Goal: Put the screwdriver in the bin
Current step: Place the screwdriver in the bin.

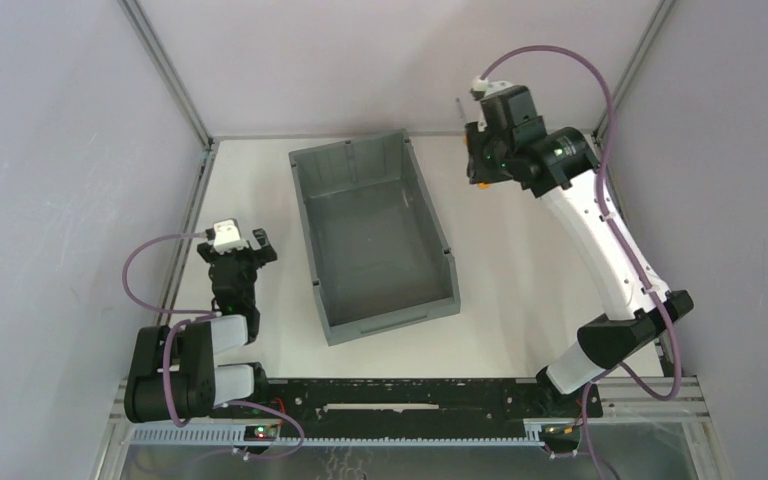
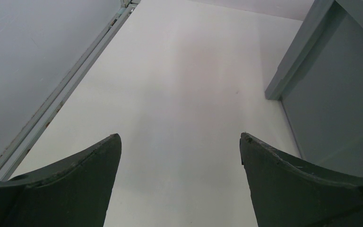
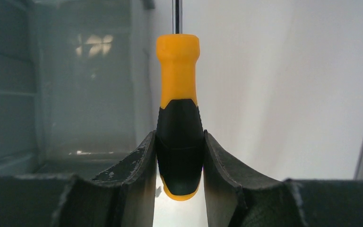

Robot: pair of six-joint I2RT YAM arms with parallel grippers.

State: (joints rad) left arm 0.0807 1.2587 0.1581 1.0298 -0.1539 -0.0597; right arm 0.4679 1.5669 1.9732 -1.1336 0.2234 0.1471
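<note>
Looks like mid-carry, with the right gripper (image 3: 179, 138) clenched on the screwdriver (image 3: 177, 80) handle at upper right of the top view, just right of the bin (image 1: 375, 240), so probably needs a swing left over it and a release.

A white tabletop (image 1: 530, 250) sat enclosed by plain pale grey panels (image 1: 50, 150) on the left, far and right sides, joined by slim aluminium posts (image 1: 165, 70); lighting was soft and even.
</note>
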